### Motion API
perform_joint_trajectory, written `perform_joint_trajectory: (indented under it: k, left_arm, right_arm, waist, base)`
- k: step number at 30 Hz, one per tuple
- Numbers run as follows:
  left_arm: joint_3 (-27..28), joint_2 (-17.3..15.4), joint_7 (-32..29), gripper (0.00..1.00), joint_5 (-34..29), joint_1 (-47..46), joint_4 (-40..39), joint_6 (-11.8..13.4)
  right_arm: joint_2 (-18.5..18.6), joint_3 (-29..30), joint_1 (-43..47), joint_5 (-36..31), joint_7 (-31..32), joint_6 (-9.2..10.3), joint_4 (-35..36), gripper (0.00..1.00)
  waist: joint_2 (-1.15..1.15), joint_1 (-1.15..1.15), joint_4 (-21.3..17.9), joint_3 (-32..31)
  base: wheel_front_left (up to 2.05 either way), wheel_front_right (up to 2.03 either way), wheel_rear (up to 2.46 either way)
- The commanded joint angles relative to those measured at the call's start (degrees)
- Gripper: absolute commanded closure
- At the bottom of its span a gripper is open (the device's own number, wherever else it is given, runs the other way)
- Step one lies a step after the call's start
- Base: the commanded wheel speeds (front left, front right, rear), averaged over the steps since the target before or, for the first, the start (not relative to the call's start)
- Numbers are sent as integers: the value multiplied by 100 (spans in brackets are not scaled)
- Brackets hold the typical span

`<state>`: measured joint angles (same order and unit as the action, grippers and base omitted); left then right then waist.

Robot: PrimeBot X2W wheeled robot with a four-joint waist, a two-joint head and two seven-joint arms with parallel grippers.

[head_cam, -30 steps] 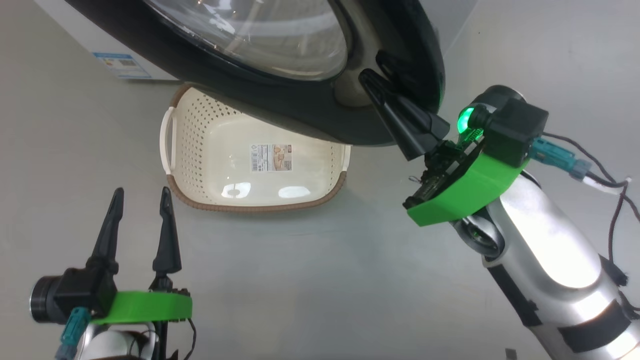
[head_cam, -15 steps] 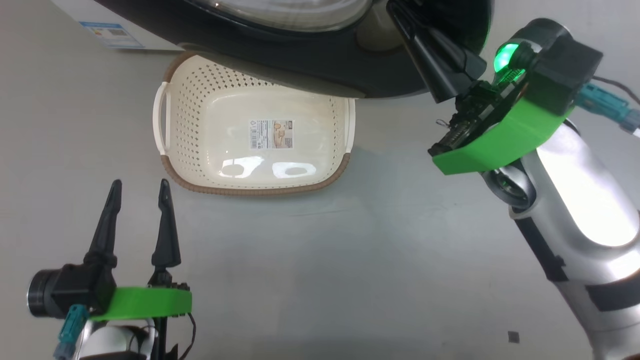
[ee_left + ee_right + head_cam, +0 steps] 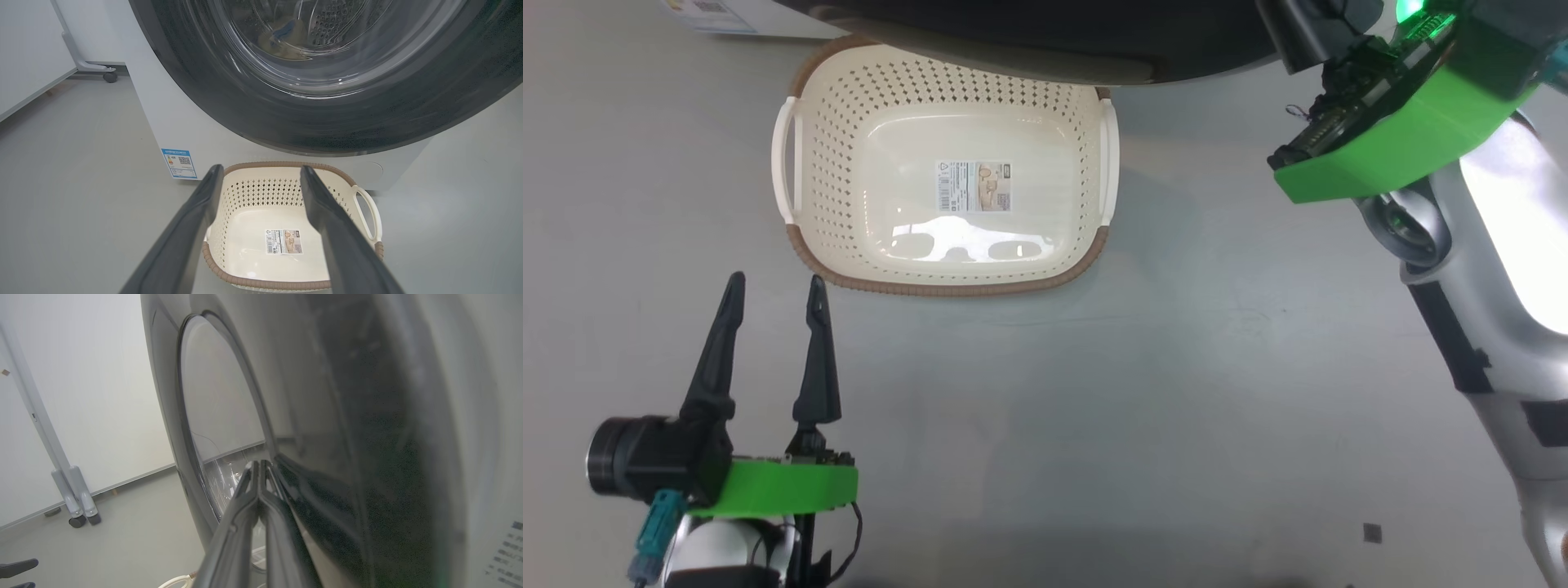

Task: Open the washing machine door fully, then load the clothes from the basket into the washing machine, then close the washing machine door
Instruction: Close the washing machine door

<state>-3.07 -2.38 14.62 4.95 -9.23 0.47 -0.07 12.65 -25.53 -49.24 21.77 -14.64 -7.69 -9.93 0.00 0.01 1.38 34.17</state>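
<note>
**Head view:** the camera has shifted over the last second, so the frame-wide drift is not the things moving. Even so, the washing machine door hides far less of the basket than it did. I read that as the door swinging in. The basket sits on the floor, bare but for its label. The left end effector is open and empty, near the basket's front rim, not touching.

**Left wrist view:** the door still stands well out from the washing machine. The clothes show through the glass, inside the drum. Loading looks done.

**Right wrist view:** the right end effector has its jaws pressed together, holding nothing, laid along the door's black rim beside the glass. A closing push seems underway. The door is not latched yet.
</note>
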Motion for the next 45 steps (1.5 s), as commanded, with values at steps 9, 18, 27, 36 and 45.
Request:
perform_joint_trajectory:
  k: [9, 18, 27, 36, 45]
  left_arm:
    - [-40, -50, 38, 0, -6, -76, -309, 39]
    - [-30, -50, 38, 0, -18, 24, -334, 16]
    - [-33, -50, 38, 0, 2, 78, -443, 17]
    - [-100, -50, 38, 0, 49, 20, -427, 91]
    - [-39, -50, 38, 0, 82, -115, -253, 65]
  right_arm:
    - [186, 212, -524, -64, -36, 20, -57, 100]
    - [397, 399, -932, -97, -36, 20, -303, 100]
    - [630, 607, -1421, -128, -36, 20, -861, 100]
    - [691, 715, -1463, -206, -36, 20, -950, 100]
    - [636, 693, -1094, -206, -36, 20, -652, 100]
  waist:
    - [0, -1, 90, 61]
    - [0, -1, 138, 79]
    - [0, -1, 397, 282]
    - [0, -1, 407, 222]
    - [0, -1, 148, -65]
  base:
    - [0, 0, 0]
    - [0, 0, 0]
    - [0, 0, 0]
    - [0, 0, 0]
    - [0, 0, 0]
